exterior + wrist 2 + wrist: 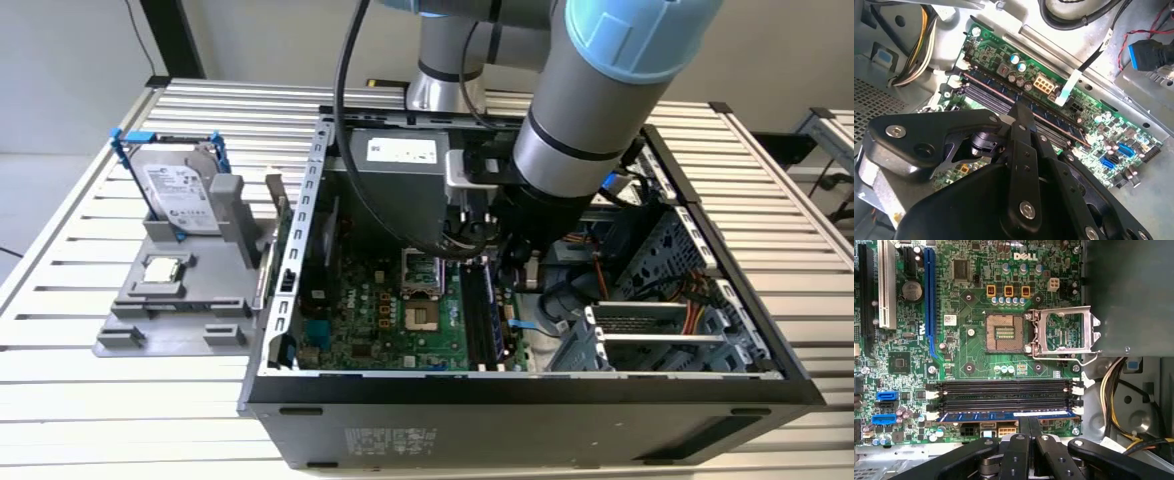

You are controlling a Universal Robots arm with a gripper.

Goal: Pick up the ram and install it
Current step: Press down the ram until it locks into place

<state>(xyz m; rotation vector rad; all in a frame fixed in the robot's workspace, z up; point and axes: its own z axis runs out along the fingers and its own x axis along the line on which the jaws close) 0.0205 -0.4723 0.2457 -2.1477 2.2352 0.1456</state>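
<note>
The ram (1004, 415), a dark blue stick, lies along the outermost of the black slots (1004, 395) on the green motherboard (969, 347). Its long edge also runs across the second wrist view (1054, 122). My gripper (1031, 421) is shut, its two black fingers pressed together. The tips rest on the ram's top edge near its middle. In the exterior view the arm reaches down into the open computer case (534, 400), with the gripper (514, 280) low over the slots.
An open processor socket (1004, 332) with its raised metal frame (1061, 332) sits beside the slots. Cables (1114, 390) and a drive cage (654, 330) crowd the case. Outside it, a grey holder (174, 320) carries a hard drive (180, 190) and a processor chip (163, 268).
</note>
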